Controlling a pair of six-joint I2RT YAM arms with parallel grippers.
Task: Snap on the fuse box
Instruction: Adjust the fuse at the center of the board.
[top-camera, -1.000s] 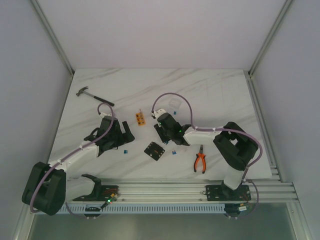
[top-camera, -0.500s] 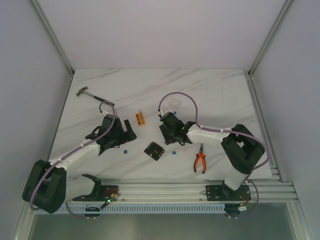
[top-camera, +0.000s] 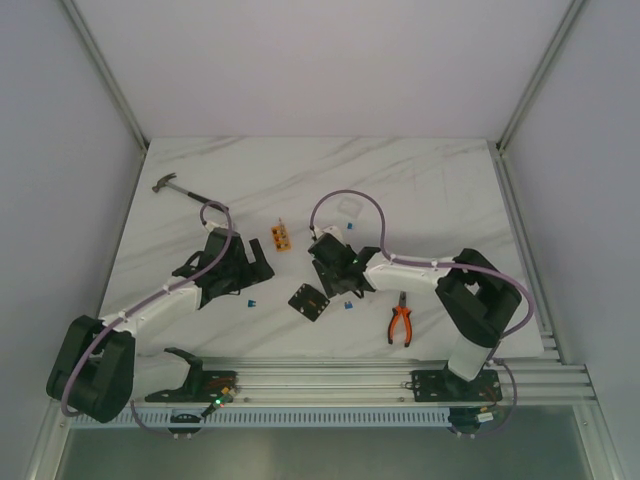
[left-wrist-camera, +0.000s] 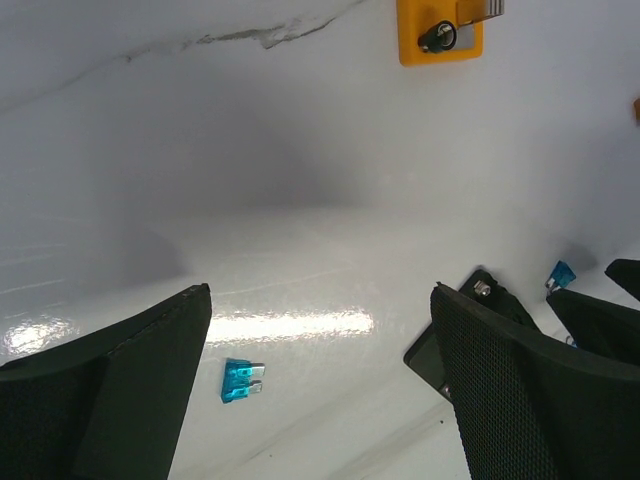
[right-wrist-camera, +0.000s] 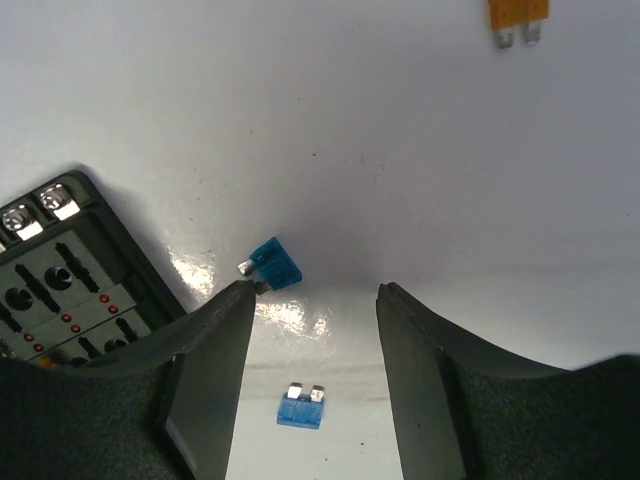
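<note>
Your right gripper (right-wrist-camera: 315, 295) is spread, pinching nothing; closing now could flick the blue fuse (right-wrist-camera: 277, 264) at one fingertip away.

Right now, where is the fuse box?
In the top view the fuse box lies just left of the right gripper, with the orange-handled pliers farther right.

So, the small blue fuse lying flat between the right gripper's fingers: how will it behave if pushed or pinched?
Next to the right gripper the blue fuse looks tiny, so it is probably very light. It lies flat on the glossy table, so a push would likely slide it, not roll it. Being small and flat, it may slip or twist when pinched.
</note>
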